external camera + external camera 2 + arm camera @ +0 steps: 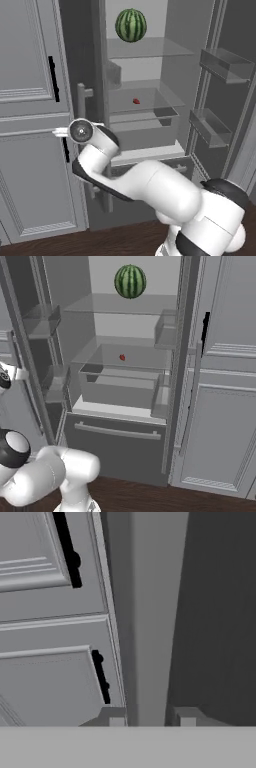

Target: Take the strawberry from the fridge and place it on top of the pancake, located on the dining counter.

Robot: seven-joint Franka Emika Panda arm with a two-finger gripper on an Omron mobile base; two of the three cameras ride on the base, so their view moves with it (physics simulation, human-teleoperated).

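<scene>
The fridge (180, 65) stands with both doors swung open. The strawberry (136, 101) is a tiny red fruit on the middle glass shelf (122, 357), well back inside. My gripper (59, 132) hovers outside the fridge, left of the open left door's edge (99, 75) and right at the middle of its bar handle (81, 97), far from the strawberry. In the hand view the gripper (152, 717) points at that bar handle, its fingertips (116, 717) apart with the bar between them. The pancake and the dining counter are out of view.
A striped green watermelon (131, 25) sits on the top shelf. A clear drawer (117, 388) lies under the strawberry's shelf, above the bottom drawer (117, 441). Bins line the right door (225, 62). Panelled cabinets (30, 75) with black handles flank the fridge.
</scene>
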